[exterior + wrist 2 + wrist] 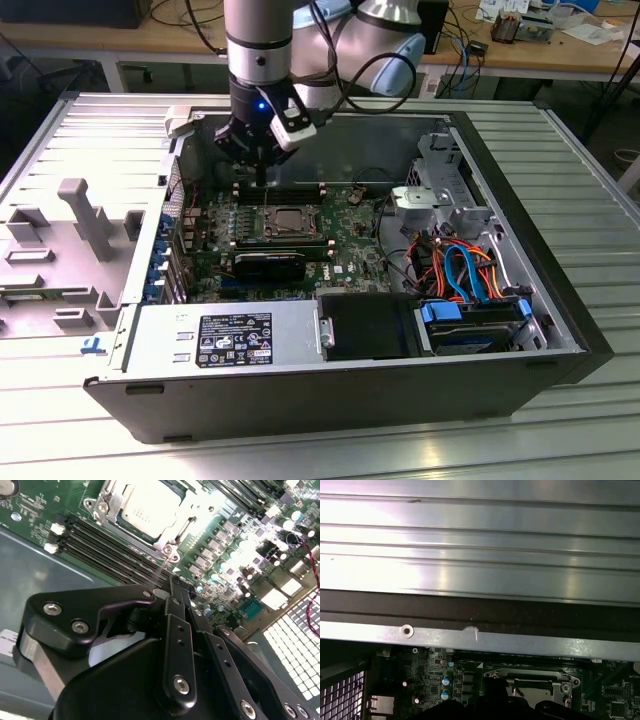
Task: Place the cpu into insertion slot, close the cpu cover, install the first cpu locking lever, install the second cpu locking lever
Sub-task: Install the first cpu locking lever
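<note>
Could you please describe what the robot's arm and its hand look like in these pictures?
In the exterior view the arm is a silver-grey tube with pale blue joint caps and black cables looped alongside. A black wrist unit carries a small blue light and a white block. In the second wrist view the hand is matte black, built of angular plates and linkages joined by silver screws.

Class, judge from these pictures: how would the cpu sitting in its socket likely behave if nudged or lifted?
The cpu looks flat and metal-topped, so probably stiff and fairly slippery. Lying low inside the cpu cover, it likely won't roll or tip. Thin, so probably light.
</note>
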Motion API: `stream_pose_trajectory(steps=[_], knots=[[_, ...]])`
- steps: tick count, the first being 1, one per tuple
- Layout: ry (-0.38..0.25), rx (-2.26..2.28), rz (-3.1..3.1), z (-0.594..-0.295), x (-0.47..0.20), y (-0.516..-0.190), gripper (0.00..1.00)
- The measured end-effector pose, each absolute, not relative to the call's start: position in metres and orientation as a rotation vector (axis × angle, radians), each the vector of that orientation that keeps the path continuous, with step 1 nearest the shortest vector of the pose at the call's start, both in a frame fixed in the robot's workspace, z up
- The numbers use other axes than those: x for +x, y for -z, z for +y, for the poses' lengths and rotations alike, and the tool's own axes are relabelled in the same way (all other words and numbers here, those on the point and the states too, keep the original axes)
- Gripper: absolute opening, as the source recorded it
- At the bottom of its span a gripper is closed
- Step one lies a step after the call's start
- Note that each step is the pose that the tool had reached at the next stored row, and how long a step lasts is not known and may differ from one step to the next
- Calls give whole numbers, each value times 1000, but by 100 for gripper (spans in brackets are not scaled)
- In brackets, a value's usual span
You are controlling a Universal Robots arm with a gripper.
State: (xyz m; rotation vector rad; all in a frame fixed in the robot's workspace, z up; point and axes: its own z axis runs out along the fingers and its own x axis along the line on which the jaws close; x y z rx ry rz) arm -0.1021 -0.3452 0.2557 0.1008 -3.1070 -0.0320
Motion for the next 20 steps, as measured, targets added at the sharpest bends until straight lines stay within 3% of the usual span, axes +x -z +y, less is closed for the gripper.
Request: stream_pose_trajectory(steps=[20], knots=[[32,101,-3107,-345,-101,-238,11]])
